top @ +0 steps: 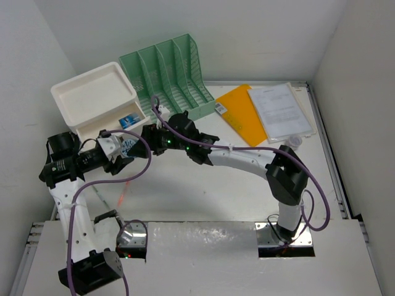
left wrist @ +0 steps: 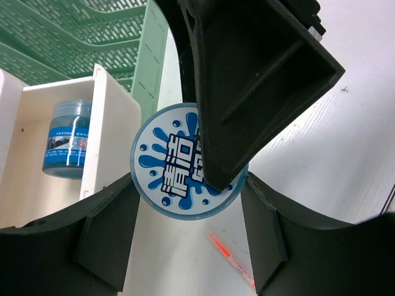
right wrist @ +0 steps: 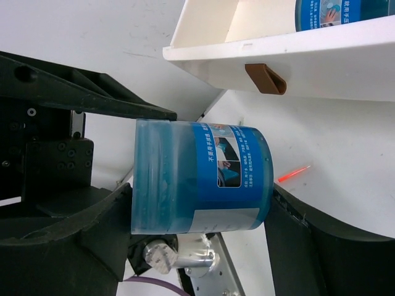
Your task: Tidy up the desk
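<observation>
Above the table (top: 216,197), beside the drawer (top: 102,127), the left end effector (left wrist: 185,188) clamps the jar (right wrist: 203,166). The right end effector (right wrist: 197,197) straddles it and grips it too. If both let go, the jar drops and rolls.

Two arms, same build. Left arm (top: 73,213): white tube links, black joint housings, purple cable (top: 69,231) strung along it. Right arm (top: 241,161): same, w/ chunky black elbow, second purple cable (top: 327,206) looping down to silver base plate (top: 285,242). Small green light (top: 162,146) nr rt wrist. Left gripper (left wrist: 185,203) & right gripper (right wrist: 203,203) — matte black, angular fingers.
</observation>
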